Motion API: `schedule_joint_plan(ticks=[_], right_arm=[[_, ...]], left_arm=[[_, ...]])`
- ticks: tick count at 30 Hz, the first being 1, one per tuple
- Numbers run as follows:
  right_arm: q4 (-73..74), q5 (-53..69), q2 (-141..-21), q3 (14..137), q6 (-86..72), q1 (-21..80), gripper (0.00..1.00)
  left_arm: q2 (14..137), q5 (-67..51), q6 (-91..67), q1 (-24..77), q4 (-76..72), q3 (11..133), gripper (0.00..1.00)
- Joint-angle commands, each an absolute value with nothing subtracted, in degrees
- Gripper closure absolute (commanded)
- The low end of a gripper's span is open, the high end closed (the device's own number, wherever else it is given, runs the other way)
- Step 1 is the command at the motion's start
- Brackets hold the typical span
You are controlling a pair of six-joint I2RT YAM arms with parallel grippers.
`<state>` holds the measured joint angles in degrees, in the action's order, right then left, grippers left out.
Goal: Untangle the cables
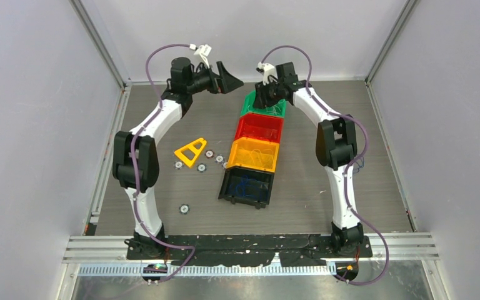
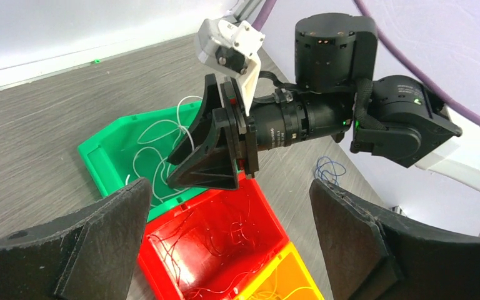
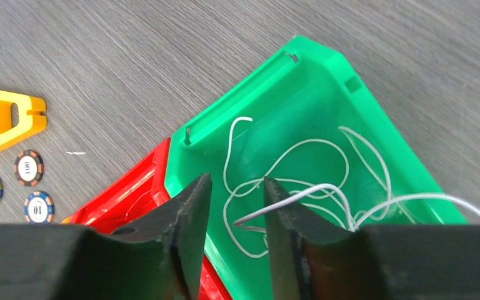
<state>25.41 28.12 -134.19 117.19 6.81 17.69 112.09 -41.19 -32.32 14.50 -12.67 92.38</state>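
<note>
White cables (image 3: 345, 164) lie loose in a green bin (image 3: 325, 100), also seen in the left wrist view (image 2: 152, 134). My right gripper (image 3: 236, 180) hovers over this bin with its jaws a little apart. One white strand (image 3: 319, 188) drapes over its right finger, with the strand's end in the gap, not pinched. Thin red cables (image 2: 225, 244) lie in the red bin (image 2: 156, 262). Yellow strands (image 2: 287, 290) show in the yellow bin. My left gripper (image 2: 228, 187) is wide open and empty, held high and facing the right gripper (image 2: 209, 156). In the top view the left gripper (image 1: 231, 80) is left of the green bin.
Green (image 1: 250, 105), red (image 1: 240, 128), yellow (image 1: 231, 153) and black (image 1: 225, 186) bins stand in a row. A yellow triangle frame (image 1: 190, 152) and several poker chips (image 1: 210, 153) lie to their left. Loose blue cable (image 2: 328, 169) lies on the table right of the bins.
</note>
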Motion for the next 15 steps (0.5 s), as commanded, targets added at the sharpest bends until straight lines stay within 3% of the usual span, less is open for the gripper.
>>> schedule_joint_plan(ticks=[1,8,15], right_arm=[[28.23,28.21,-132.48,122.06,8.7,18.48,0.51],[30.49,26.68,-123.74,117.14,12.77,18.22,0.24],[39.1,19.0,-120.62,118.17,17.78,18.06,0.18]], left_arm=[[108.18,-41.01,-30.17,13.96,-12.54,93.2,0.0],[108.48,-41.39,-30.27,13.71,-12.05,95.54,0.0],[109.51,-41.96,-31.05,13.71,-11.78,97.68,0.01]])
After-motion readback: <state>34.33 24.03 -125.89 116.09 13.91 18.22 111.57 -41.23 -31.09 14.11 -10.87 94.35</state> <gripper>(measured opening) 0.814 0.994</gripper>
